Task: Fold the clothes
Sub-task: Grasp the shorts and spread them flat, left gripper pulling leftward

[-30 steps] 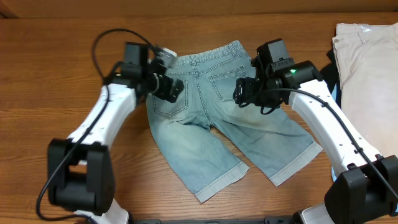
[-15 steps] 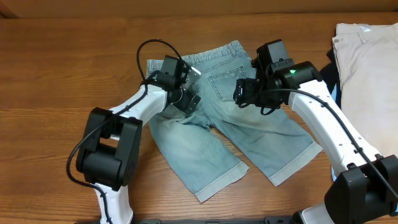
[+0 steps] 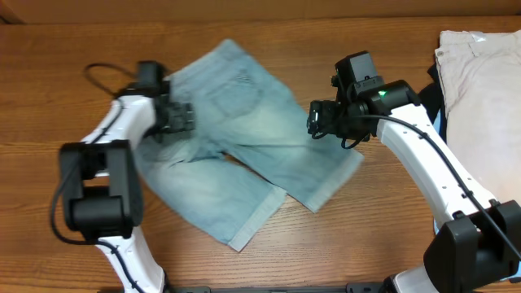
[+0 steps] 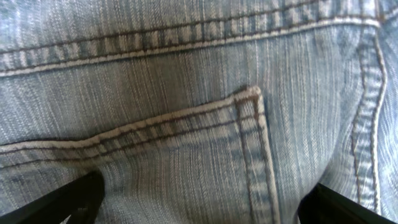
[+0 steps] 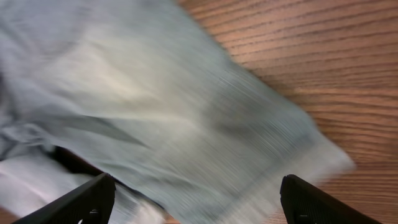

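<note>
Shorts (image 3: 244,155) slid left across the desk (image 3: 32,98) under the wide-open left tool (image 3: 182,116); right tool (image 3: 319,122) gaped empty, fold unstarted.

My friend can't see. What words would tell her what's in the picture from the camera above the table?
Faded light-blue denim shorts lie rumpled across the middle of a wooden table. The left gripper sits at their left edge, the right gripper by their right side; a cream garment lies far right.
</note>
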Robot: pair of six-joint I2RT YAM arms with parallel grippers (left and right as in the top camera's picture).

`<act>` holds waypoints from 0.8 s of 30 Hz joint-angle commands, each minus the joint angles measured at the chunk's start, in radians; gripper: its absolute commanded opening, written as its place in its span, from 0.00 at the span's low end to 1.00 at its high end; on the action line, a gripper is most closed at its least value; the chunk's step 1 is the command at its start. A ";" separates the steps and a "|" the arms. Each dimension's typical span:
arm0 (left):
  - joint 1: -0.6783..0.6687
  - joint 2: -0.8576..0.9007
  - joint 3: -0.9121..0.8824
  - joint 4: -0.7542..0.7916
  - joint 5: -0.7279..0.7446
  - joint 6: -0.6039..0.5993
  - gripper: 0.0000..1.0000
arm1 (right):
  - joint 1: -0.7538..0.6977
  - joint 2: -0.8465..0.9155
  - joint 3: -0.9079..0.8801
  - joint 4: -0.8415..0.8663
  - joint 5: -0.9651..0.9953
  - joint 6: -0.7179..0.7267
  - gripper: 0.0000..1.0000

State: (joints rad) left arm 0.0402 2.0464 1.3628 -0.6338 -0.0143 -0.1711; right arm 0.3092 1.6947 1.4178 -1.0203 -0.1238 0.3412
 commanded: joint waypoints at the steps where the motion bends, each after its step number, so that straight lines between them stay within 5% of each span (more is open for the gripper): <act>1: 0.142 0.069 -0.006 -0.141 0.072 -0.076 1.00 | 0.005 0.068 -0.004 0.004 -0.113 -0.019 0.88; 4: 0.191 0.069 0.063 -0.254 0.141 -0.041 1.00 | 0.050 0.098 -0.005 -0.006 -0.256 -0.085 0.84; 11: 0.194 0.069 0.249 -0.431 0.143 -0.012 1.00 | 0.232 0.102 -0.047 -0.058 -0.254 -0.105 0.83; 24: 0.193 0.069 0.342 -0.465 0.145 -0.008 1.00 | 0.400 0.103 -0.228 0.165 -0.251 0.230 0.72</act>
State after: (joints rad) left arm 0.2371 2.1120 1.6848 -1.1000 0.1200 -0.1997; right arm 0.6891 1.8038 1.1995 -0.8757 -0.3676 0.4492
